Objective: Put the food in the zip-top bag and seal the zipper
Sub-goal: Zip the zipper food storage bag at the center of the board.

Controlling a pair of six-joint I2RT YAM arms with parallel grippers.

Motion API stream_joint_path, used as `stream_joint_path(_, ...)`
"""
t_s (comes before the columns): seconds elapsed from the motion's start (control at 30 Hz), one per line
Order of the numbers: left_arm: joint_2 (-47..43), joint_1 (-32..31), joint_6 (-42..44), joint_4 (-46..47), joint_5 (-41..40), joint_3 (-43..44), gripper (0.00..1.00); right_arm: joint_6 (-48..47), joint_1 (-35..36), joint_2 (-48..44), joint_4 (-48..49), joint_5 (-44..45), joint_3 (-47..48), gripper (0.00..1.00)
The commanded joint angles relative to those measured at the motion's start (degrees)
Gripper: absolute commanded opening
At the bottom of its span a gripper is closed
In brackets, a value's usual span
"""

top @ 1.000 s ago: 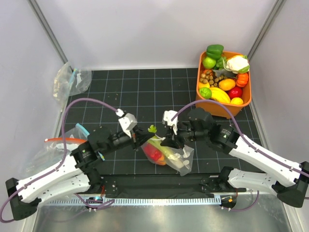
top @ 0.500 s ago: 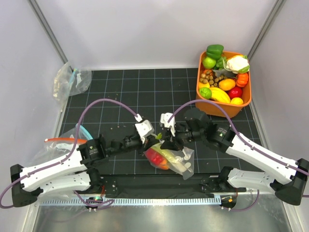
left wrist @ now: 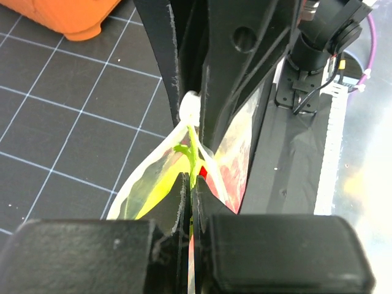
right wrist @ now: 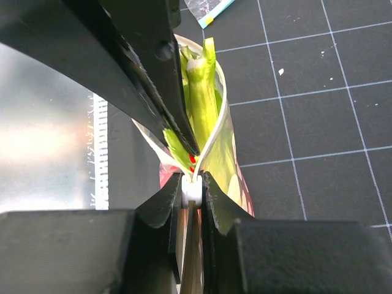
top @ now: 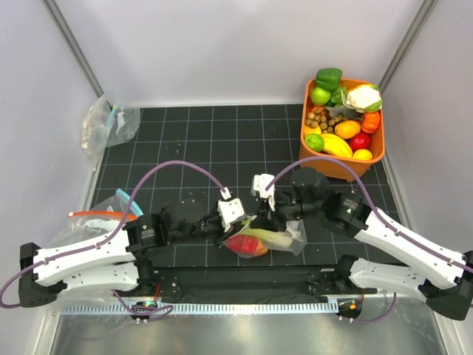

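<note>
The clear zip-top bag [top: 284, 238] lies between my two grippers with the pale-green celery [top: 267, 237] and a red toy vegetable [top: 246, 245] inside. My left gripper [top: 244, 225] is shut on the bag's mouth edge [left wrist: 191, 184]. My right gripper [top: 272, 220] faces it, shut on a small white piece [right wrist: 192, 190] on the zipper strip; that piece also shows in the left wrist view [left wrist: 189, 108]. The celery [right wrist: 202, 92] shows through the bag between the two sets of fingers. The second red vegetable is not separately visible.
An orange bin [top: 318, 159] of toy produce stands at the back right. A clear bag [top: 111, 122] lies at the back left. Another bag with a red-orange strip [top: 89, 216] lies at the front left. A teal-tipped strip [right wrist: 211, 15] lies just beyond the dotted bag.
My left gripper has moved right and nearer, up to the bag's mouth, facing the right gripper. The bag's lower end has swung to the right.
</note>
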Motion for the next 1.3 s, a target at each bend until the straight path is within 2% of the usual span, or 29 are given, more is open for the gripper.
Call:
stream_joint_path(0.0,2.01,-0.34,-0.13,-3.76,-1.74,2.70,0.00,-0.64,0.16,-1.39,5.90,-1.63,0.79,0.01)
stream_joint_path(0.23,8.95,-0.34,-0.48,-6.58,-2.80,5.86,0.00,-0.81,0.16,-1.30,6.42,-3.48,0.62,0.01)
stream_joint_path(0.4,8.97,-0.34,-0.56,-5.79,-2.80,5.60,0.01,-0.64,0.16,-0.69,6.77,-4.71,0.62,0.01)
stream_joint_path(0.43,8.35,-0.34,-0.74,-5.44,-2.97,5.43,0.04,-0.64,0.16,-0.51,6.51,-4.80,0.70,0.01)
stream_joint_path(0.47,7.65,-0.34,-1.18,-4.31,-3.32,5.16,0.14,-0.64,0.16,-0.25,6.42,-4.80,0.88,0.01)
stream_joint_path(0.53,4.59,-0.34,-1.53,-2.90,-4.20,3.59,0.22,-0.55,0.16,0.28,6.33,-4.36,1.06,0.01)
stream_joint_path(0.57,3.52,-0.34,-1.62,-1.32,-4.12,2.80,0.30,-0.37,0.16,0.37,6.33,-4.36,1.06,0.01)
stream_joint_path(0.7,-0.53,-0.34,-2.32,1.06,-3.59,0.42,0.38,0.51,0.16,1.25,7.74,-4.18,0.88,0.01)
stream_joint_path(1.03,0.96,-0.34,-3.38,0.71,-3.68,1.03,0.56,1.21,0.16,0.90,9.59,-5.32,0.18,0.01)
stream_joint_path(1.13,0.00,-0.34,-3.38,0.89,-4.12,0.68,0.55,1.12,0.16,0.46,9.67,-5.24,0.00,0.01)
stream_joint_path(1.2,-0.88,-0.34,-3.55,1.15,-4.55,0.42,0.48,1.03,0.16,0.20,9.67,-4.98,-0.09,0.01)
stream_joint_path(1.23,-1.23,-0.26,-3.55,1.15,-4.73,0.33,0.41,1.03,0.16,0.02,9.67,-4.97,-0.09,0.01)
stream_joint_path(1.27,-1.50,-0.25,-3.64,1.24,-4.99,0.24,0.23,0.86,0.16,-0.16,9.67,-4.97,-0.17,0.01)
